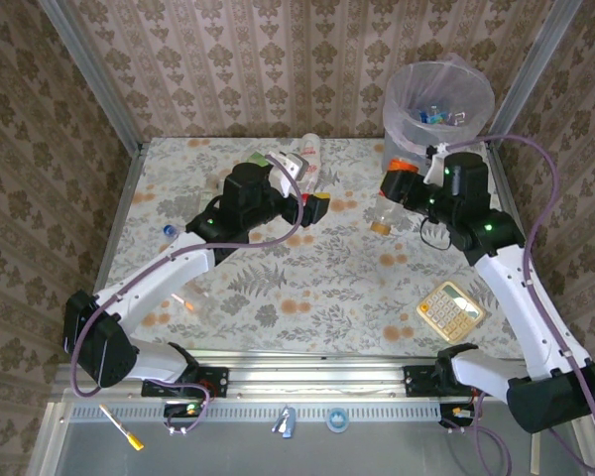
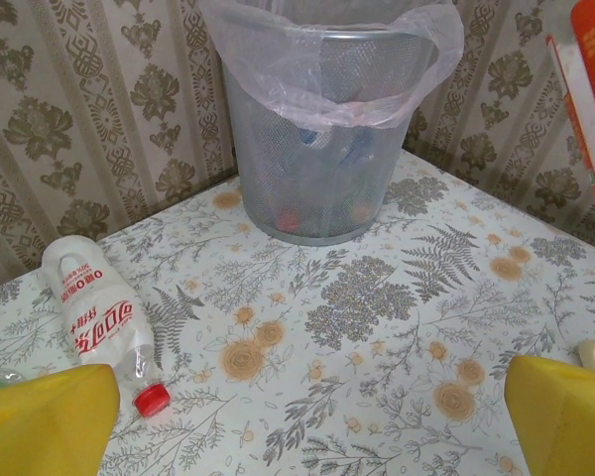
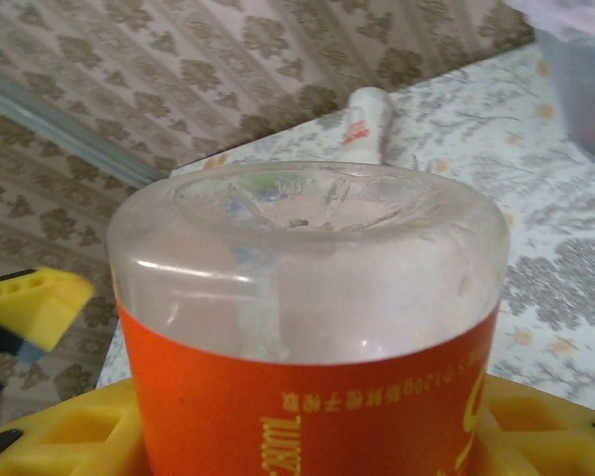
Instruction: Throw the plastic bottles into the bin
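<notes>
Orange-labelled plastic was seen clamped in the right gripper: a clear bottle, held across its body between the yellow fingers, its base turned toward the wrist camera. From above, this bottle was placed over the floral table, just in front of the bin and a little to its left.

The bin was stood at the far right corner, lined with a thin bag folded over its rim, and several bottles were seen lying inside it.

The left gripper was held with its jaws spread wide and nothing between them, pointed toward the bin across the middle of the table. A white bottle with a red label and red cap was laid on its side near the far edge, well to the left of the bin. Another clear bottle was laid beside the left arm. A beige calculator was laid near the right arm.
</notes>
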Robot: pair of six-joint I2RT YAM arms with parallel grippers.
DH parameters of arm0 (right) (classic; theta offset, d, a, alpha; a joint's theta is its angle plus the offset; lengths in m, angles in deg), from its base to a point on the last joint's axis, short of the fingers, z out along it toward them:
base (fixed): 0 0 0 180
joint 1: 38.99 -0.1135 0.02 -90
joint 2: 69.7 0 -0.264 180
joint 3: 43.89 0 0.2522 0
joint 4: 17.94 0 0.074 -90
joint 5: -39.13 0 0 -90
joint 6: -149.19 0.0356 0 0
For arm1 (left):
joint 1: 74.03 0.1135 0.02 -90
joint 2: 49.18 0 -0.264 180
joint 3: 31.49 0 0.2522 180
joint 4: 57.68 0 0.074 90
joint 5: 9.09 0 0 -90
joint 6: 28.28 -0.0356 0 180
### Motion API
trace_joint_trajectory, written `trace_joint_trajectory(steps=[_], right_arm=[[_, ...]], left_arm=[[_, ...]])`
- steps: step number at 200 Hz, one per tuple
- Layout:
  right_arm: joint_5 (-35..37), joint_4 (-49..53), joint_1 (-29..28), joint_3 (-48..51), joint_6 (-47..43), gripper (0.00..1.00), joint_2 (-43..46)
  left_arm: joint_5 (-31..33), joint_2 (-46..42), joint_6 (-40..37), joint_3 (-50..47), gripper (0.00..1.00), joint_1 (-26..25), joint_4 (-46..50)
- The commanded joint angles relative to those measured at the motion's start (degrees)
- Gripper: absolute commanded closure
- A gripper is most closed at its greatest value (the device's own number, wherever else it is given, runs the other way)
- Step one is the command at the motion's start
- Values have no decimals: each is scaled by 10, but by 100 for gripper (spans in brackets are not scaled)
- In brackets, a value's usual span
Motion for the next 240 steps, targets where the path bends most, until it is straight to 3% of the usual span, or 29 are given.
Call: trace_joint_trajectory(steps=[1, 80, 136, 185, 240], right_arm=[[21, -24, -24, -46, -30, 63, -13], [69, -15, -41, -202, -96, 69, -78], [159, -6, -38, -310, -176, 73, -129], [248, -62, -26, -366, -260, 76, -153], [303, -119, 17, -434, -275, 77, -199]], left_arm=[[4, -2, 14, 8, 0, -5, -14], [7, 1, 17, 7, 0, -9, -20], [14, -3, 17, 1, 0, -11, -19], [23, -3, 17, 1, 0, -14, -18], [37, 2, 16, 5, 0, -23, -20]])
